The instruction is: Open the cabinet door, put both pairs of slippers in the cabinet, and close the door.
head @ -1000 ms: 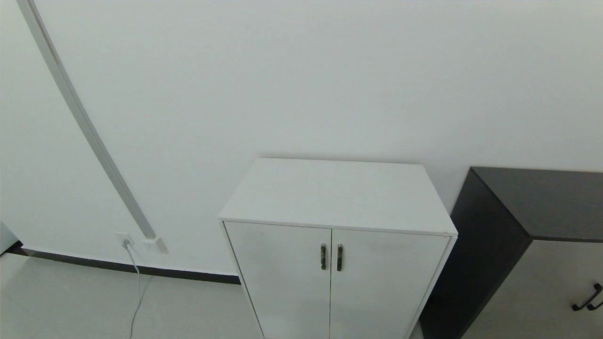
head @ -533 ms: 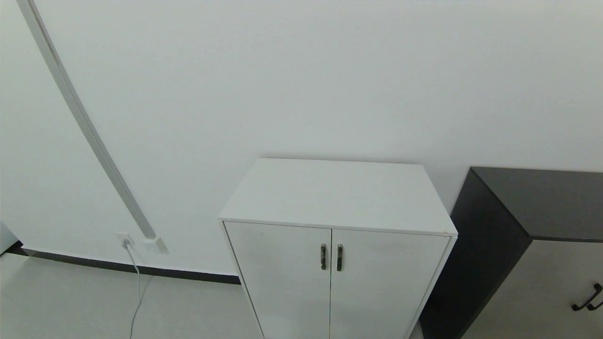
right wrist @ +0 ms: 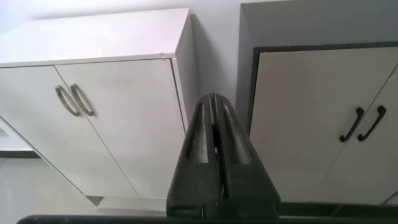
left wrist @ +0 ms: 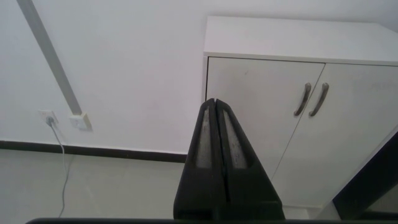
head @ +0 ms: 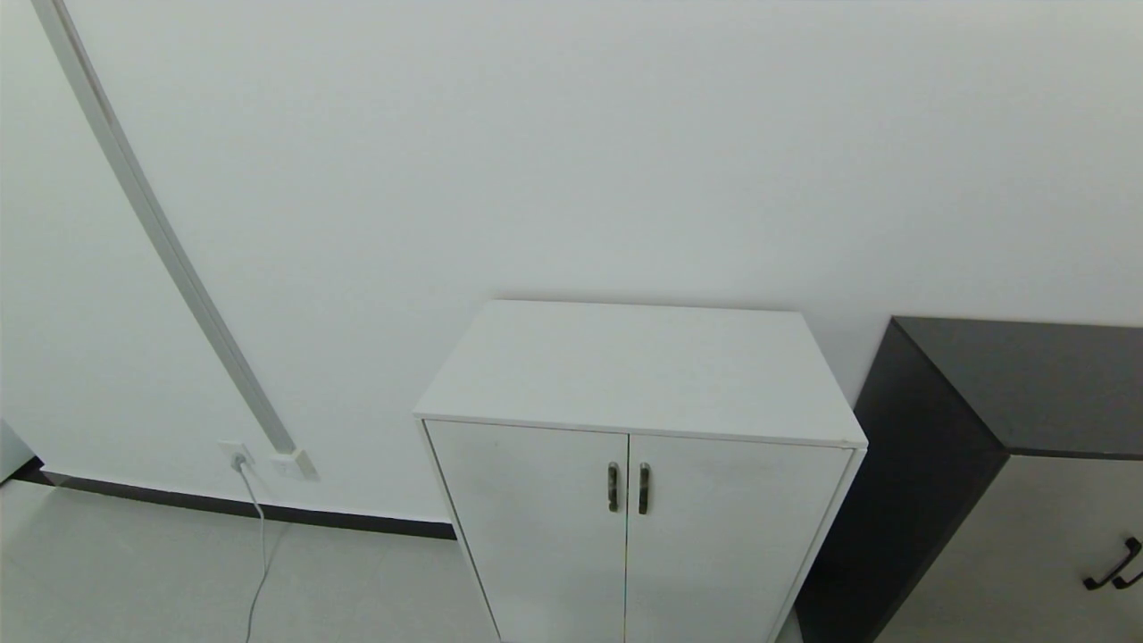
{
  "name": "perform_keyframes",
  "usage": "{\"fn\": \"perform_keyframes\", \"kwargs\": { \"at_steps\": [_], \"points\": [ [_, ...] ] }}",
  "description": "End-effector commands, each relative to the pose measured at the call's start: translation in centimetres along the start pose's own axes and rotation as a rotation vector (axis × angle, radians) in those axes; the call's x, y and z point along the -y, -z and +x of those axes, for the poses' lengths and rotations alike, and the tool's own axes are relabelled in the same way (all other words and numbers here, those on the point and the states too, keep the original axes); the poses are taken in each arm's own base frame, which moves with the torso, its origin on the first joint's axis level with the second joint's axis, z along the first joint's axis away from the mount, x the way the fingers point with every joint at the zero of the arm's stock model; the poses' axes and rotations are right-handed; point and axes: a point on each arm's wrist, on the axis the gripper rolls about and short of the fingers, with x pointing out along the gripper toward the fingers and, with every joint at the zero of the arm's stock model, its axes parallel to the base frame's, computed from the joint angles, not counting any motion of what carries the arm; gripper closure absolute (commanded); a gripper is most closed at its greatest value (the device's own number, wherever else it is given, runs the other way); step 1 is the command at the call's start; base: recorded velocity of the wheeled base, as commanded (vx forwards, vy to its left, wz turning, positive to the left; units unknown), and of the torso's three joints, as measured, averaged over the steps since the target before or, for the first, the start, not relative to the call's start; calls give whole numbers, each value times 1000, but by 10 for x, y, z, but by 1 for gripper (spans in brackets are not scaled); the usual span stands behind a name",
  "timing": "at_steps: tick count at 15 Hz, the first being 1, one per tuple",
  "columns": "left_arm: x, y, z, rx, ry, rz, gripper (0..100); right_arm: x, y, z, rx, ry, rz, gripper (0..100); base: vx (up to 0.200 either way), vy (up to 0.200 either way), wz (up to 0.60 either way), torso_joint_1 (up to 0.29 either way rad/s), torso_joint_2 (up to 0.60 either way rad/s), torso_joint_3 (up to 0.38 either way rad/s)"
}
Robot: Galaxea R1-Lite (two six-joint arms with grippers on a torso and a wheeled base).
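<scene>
Nothing has moved over the last second. We're facing the white cabinet at 6 o'clock in the head view, both doors flush shut, and its handles are side by side at the centre seam. Our left gripper is clenched on nothing, well short of the doors. Our right gripper is pinched closed too, and empty. At the cabinet's 3 o'clock stands a dark cabinet, and at its 9 o'clock there's a wall socket.

Left hand, pressed closed and empty, apart from the white cabinet, both doors closed.
</scene>
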Motion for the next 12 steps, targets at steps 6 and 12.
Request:
{"fn": "perform_keyframes", "kwargs": {
  "at_steps": [6, 12],
  "points": [
    [0, 0, 0, -1, 0, 0, 100, 0, 0, 0, 0, -5, -1, 100, 0, 0, 0, 0, 0, 0],
    [0, 0, 0, -1, 0, 0, 100, 0, 0, 0, 3, -2, -1, 100, 0, 0, 0, 0, 0, 0]
  ]
}}
